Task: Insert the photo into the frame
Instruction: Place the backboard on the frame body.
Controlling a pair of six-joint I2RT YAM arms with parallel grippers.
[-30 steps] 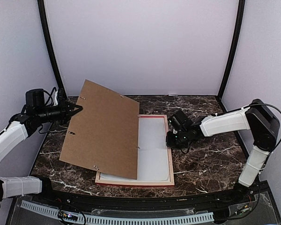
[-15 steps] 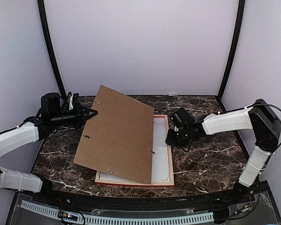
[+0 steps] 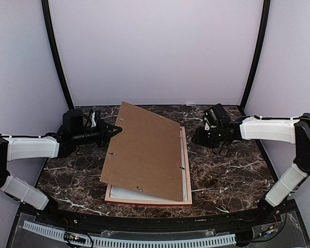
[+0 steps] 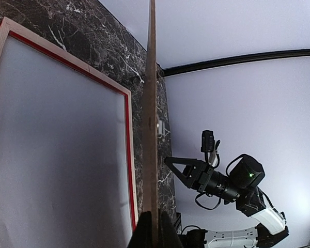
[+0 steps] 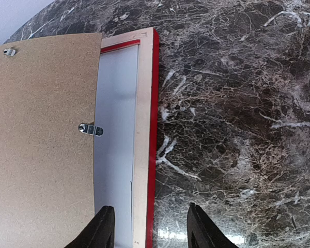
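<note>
The frame [image 3: 187, 178] lies on its face on the marble table, pale wood back up, with red edges showing in the right wrist view [image 5: 143, 129]. A plain white sheet [image 5: 116, 134] fills its opening; no printed landscape side of the photo shows. My left gripper [image 3: 116, 129] is shut on the left edge of the brown backing board [image 3: 144, 150], holding it tilted over the frame; the left wrist view shows the board edge-on [image 4: 151, 103] between my fingers [image 4: 154, 233]. My right gripper [image 3: 196, 140] is open and empty just right of the frame's far right rail [image 5: 151, 227].
Metal turn clips [image 5: 89, 129] sit on the backing board. Dark marble table [image 3: 227, 170] lies bare to the right of the frame. White walls and black corner posts [image 3: 253, 57] close in the back and sides.
My left gripper has carried the backing board rightward and lower, covering most of the frame. My right gripper has drawn back from the frame's right rail toward the far right.
</note>
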